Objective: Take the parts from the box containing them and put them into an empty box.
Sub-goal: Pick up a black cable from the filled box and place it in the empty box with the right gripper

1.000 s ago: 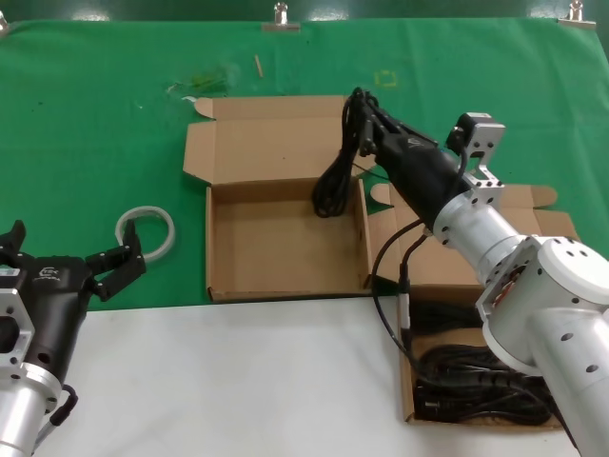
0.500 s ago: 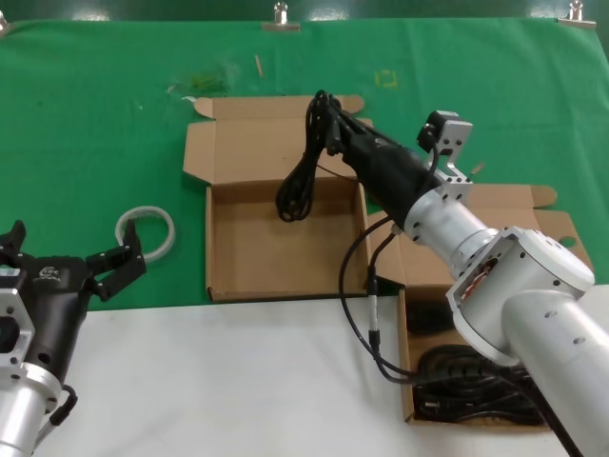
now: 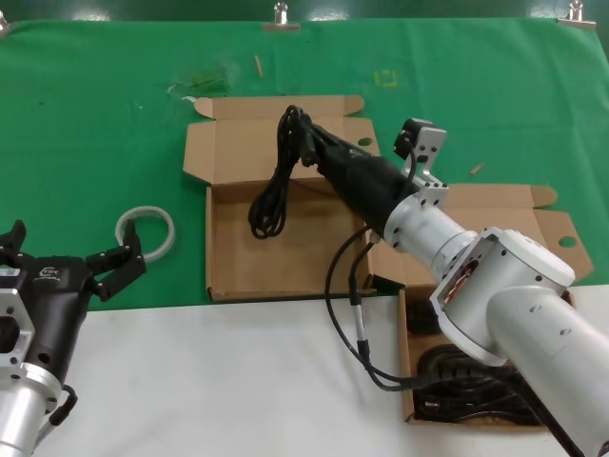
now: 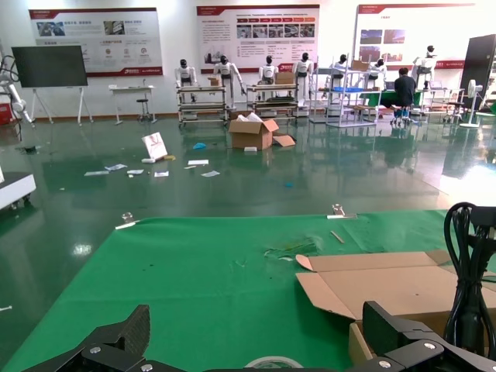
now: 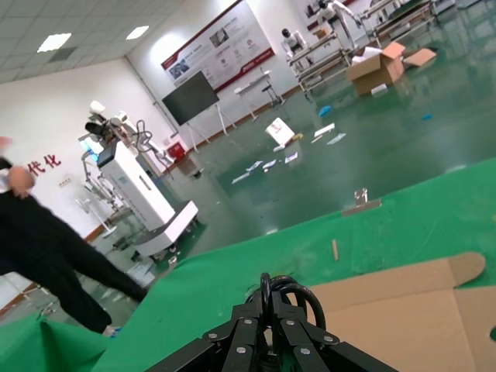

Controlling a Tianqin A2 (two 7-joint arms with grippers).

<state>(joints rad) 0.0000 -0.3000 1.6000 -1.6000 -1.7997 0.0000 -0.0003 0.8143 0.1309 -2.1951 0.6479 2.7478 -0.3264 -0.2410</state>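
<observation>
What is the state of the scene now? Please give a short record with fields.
right gripper: shut on a black cable bundle, held above the empty box
left gripper: open, idle at the near left, holding nothing
empty box: open, lid folded back, nothing inside yet
full box: at the near right, more black cables inside
other item: white ring on the green cloth, left of the empty box

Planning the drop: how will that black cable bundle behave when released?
The cable bundle in the right claw hangs limp, so it is probably floppy. It will likely slump flat in the empty box, not roll.
</observation>
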